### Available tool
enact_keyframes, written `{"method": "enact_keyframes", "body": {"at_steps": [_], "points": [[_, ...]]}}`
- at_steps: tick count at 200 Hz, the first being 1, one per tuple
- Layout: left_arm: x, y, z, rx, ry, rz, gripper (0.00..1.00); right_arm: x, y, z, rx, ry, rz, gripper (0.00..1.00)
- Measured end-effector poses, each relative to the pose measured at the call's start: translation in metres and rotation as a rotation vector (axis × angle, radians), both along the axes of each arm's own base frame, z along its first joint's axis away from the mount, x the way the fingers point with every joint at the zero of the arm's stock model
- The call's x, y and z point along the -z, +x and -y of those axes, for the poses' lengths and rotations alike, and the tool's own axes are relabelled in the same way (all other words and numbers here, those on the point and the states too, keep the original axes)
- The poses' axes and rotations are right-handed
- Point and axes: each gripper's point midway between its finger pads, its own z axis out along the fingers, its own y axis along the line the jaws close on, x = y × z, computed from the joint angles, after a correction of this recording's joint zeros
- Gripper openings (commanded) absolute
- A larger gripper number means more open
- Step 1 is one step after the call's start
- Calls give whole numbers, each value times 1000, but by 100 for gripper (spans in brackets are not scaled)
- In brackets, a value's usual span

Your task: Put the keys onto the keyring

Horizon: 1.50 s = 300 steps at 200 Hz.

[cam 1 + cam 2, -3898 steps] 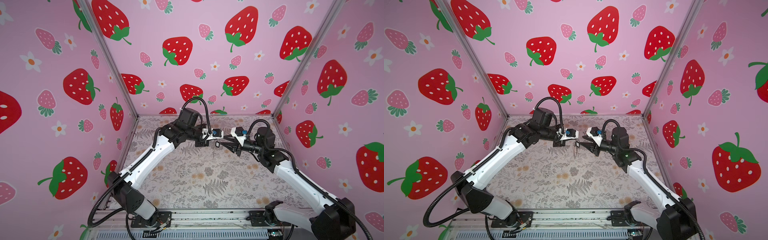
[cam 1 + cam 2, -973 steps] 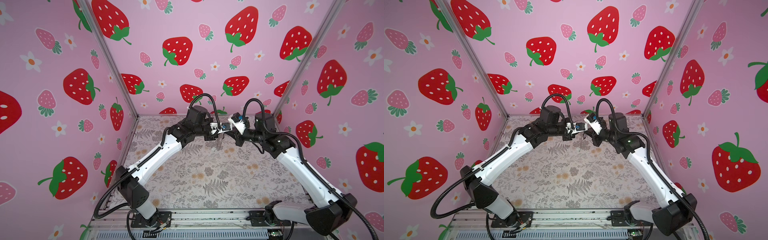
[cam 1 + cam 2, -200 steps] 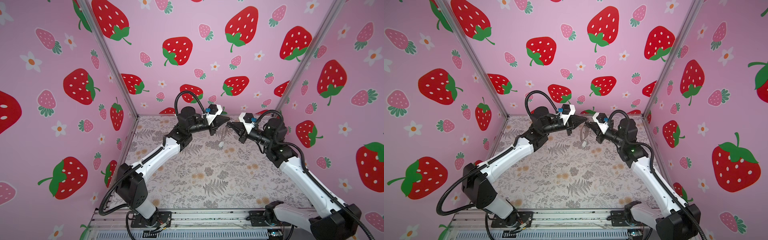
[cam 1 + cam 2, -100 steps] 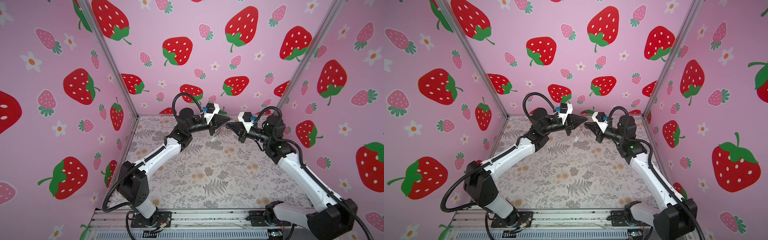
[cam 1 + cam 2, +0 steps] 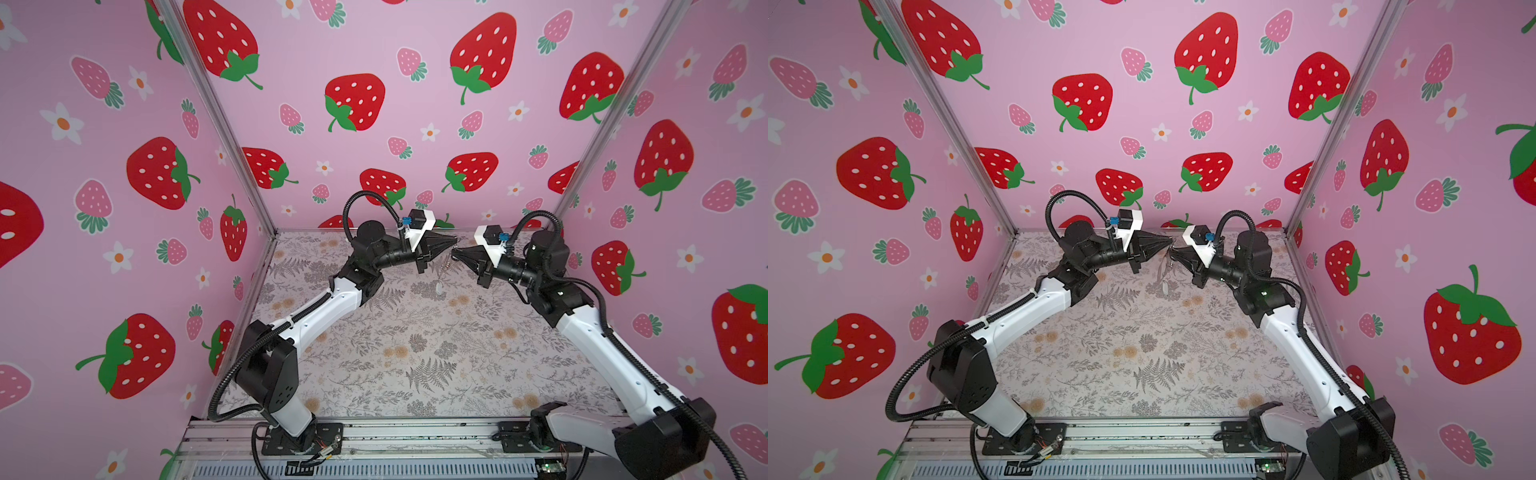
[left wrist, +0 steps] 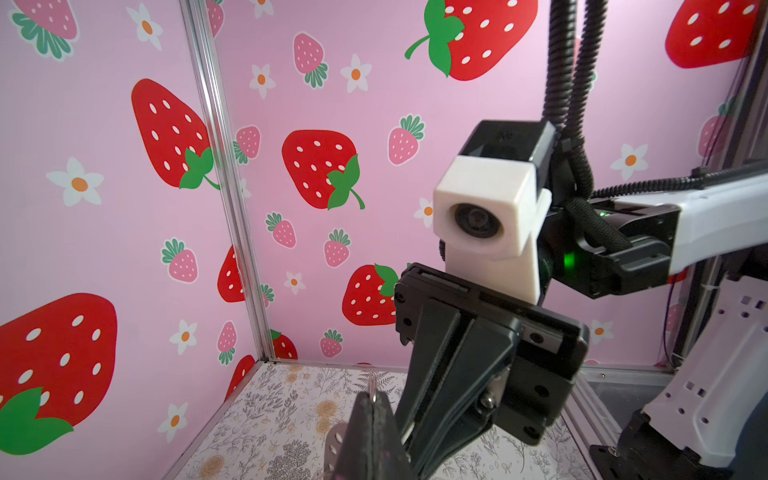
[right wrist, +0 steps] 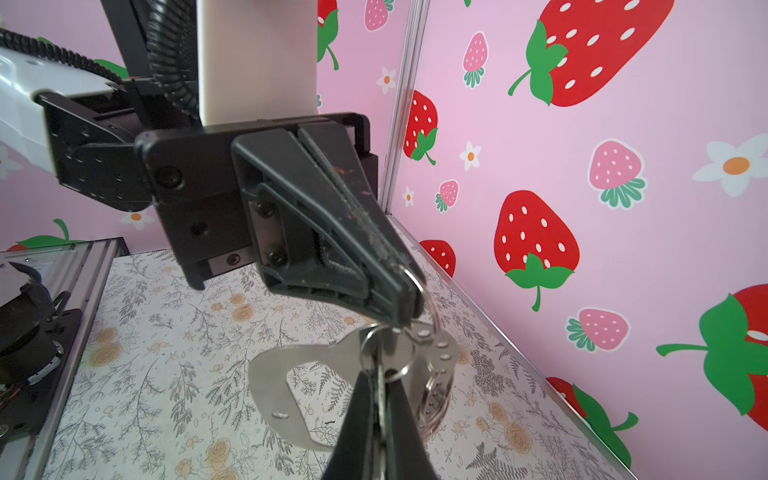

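Observation:
Both grippers meet tip to tip above the back of the table. My left gripper (image 5: 455, 240) (image 6: 375, 398) is shut on a small silver ring (image 7: 430, 299) of the keyring. The grey crescent plate of the keyring (image 7: 274, 374) hangs from that ring and shows as a pale shape (image 5: 440, 283) (image 5: 1165, 283) in both top views. My right gripper (image 5: 454, 254) (image 7: 379, 376) is shut on a thin silver key (image 7: 388, 357), whose head sits right under the left gripper (image 7: 409, 301) against the plate's rings. Only a sliver of the held ring shows in the left wrist view.
The floral table (image 5: 415, 353) is walled in by pink strawberry panels at the back (image 5: 415, 124), left and right. An aluminium rail (image 5: 395, 436) with both arm bases runs along the front edge. The right arm's fingers (image 6: 453, 374) fill much of the left wrist view.
Both grippers are now shut and tip to tip. They have just drifted slightly left, and the hanging plate has swung a little beneath them.

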Motion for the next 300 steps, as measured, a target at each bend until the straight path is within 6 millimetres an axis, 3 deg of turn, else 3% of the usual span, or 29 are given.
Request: {"method": "enact_keyframes", "body": {"at_steps": [37, 107, 235, 300], "points": [[8, -1, -4, -14, 56, 12, 0, 7, 3, 6, 42, -39, -8, 0], [12, -10, -9, -15, 113, 54, 0, 0, 1, 13, 78, -62, 23, 0], [29, -9, -10, -39, 222, 52, 0, -6, -9, 5, 17, -70, 45, 0], [33, 0, -14, -74, 244, 54, 0, -3, 16, 5, 108, -171, 37, 0]]}}
